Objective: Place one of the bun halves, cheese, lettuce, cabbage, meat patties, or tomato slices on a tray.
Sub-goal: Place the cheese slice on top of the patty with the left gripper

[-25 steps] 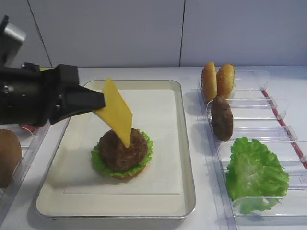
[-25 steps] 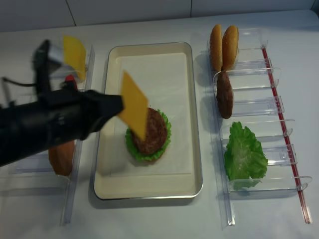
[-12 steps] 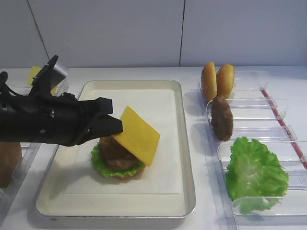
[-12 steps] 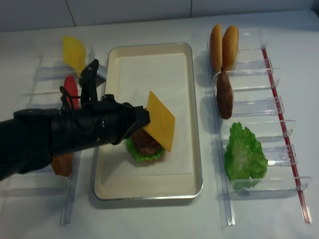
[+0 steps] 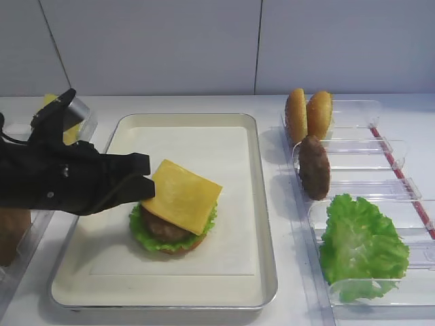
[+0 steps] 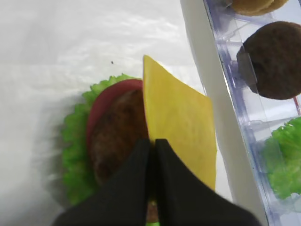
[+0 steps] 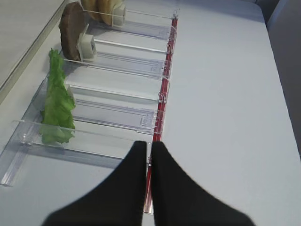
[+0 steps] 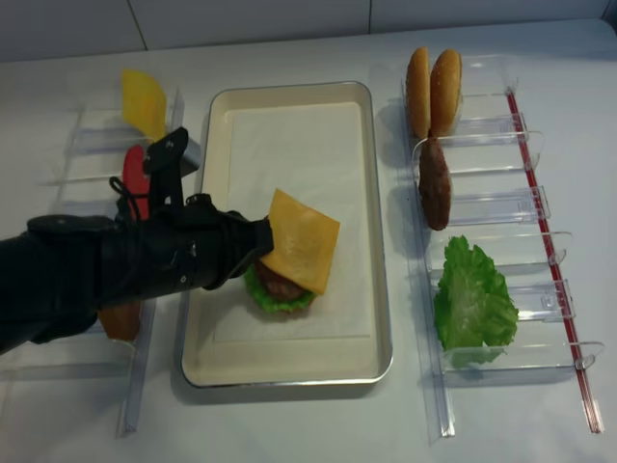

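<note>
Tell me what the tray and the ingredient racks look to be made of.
The tray: likely metal, going by its silvery, shiny rim; a matte cream-white sheet, possibly paper, lines the inside. The ingredient racks: clear hard plastic, apparently, since the table shows through their glossy walls and dividers.

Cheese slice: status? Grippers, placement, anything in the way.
Left gripper shut on the cheese, slice lying tilted on the meat patty in the tray. Right gripper shut, empty, parked by the rack. Nothing blocking.
</note>
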